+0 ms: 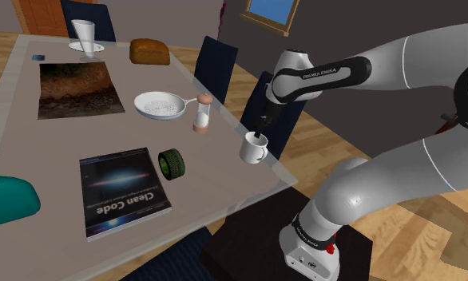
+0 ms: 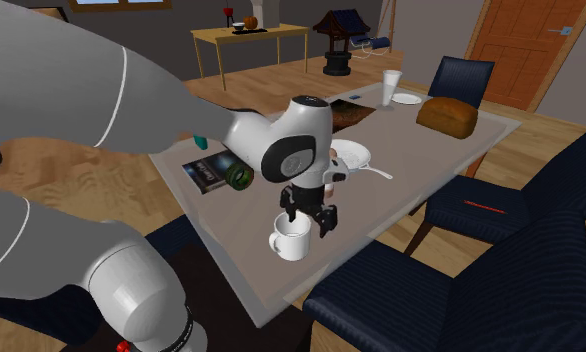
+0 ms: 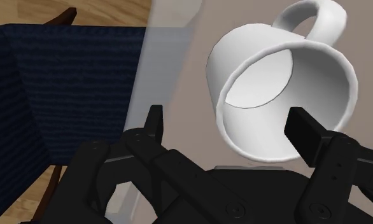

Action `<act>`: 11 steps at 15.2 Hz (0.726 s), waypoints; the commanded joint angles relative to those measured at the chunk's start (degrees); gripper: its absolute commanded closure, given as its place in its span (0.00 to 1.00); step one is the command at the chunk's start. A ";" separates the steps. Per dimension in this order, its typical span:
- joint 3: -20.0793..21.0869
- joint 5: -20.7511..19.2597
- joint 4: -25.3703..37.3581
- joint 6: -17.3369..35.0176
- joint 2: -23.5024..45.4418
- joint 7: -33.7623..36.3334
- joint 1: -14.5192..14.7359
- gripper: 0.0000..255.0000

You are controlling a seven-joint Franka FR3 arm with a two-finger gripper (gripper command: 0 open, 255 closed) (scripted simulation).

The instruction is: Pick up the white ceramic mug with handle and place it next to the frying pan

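Jaws spread wide over one white mug point(image 3: 255, 63), gripping nothing, one frying pan point(image 1: 162, 104) well apart

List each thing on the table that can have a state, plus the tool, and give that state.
mug: upright, empty, standing on the table
tool: open, just above the mug, not gripping it
pan: upright
shaker: upright
book: closed, lying flat
glass: upright
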 commanded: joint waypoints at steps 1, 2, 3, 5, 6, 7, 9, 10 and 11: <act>-0.36 -0.08 -0.71 1.97 1.21 -0.16 0.03 0.00; -0.50 -0.09 -1.13 2.93 1.75 -0.19 0.05 0.00; -0.65 -0.10 -1.54 3.90 2.32 -0.23 0.08 0.00; -1.03 -0.09 -2.52 6.43 3.88 -0.36 0.19 0.00; -1.03 -0.09 -2.52 6.43 3.88 -0.36 0.19 0.00; -1.03 -0.09 -2.53 6.43 3.87 -0.36 0.18 0.00; -1.03 -0.09 -2.52 6.43 3.88 -0.36 0.18 0.00; -1.03 -0.09 -2.52 6.43 3.88 -0.36 0.18 0.00; -1.03 -0.09 -2.52 6.43 3.88 -0.36 0.18 0.00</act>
